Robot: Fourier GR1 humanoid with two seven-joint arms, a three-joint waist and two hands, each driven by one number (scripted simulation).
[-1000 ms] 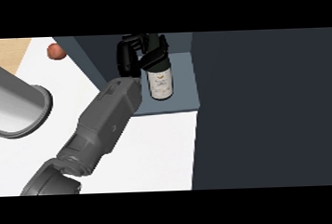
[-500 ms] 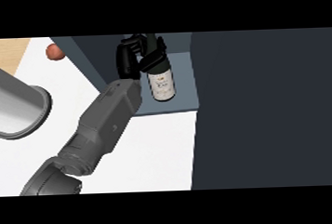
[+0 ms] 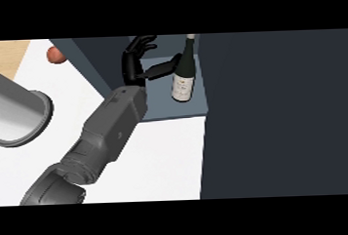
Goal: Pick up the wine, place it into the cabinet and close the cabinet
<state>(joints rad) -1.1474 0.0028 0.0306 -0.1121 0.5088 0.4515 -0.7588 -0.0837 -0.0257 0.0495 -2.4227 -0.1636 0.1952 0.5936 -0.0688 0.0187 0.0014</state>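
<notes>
The wine bottle (image 3: 181,87), dark glass with a pale label, stands upright on the grey-blue floor of the open cabinet (image 3: 161,110). My left hand (image 3: 134,63) hovers just left of the bottle inside the cabinet, fingers spread and curved. Its thumb (image 3: 163,68) reaches toward the bottle's shoulder, and I cannot tell whether it touches. Nothing is held. My grey left forearm (image 3: 112,126) runs up from the lower left. My right hand does not show.
The dark cabinet door (image 3: 277,111) fills the right side, standing open beside the bottle. A large grey metal pot (image 3: 15,115) sits at the left on the white counter (image 3: 160,159). A small reddish object (image 3: 55,55) lies at the far left.
My left hand was curled round the bottle; its fingers have opened and drawn back to the left. The bottle stays standing in the cabinet.
</notes>
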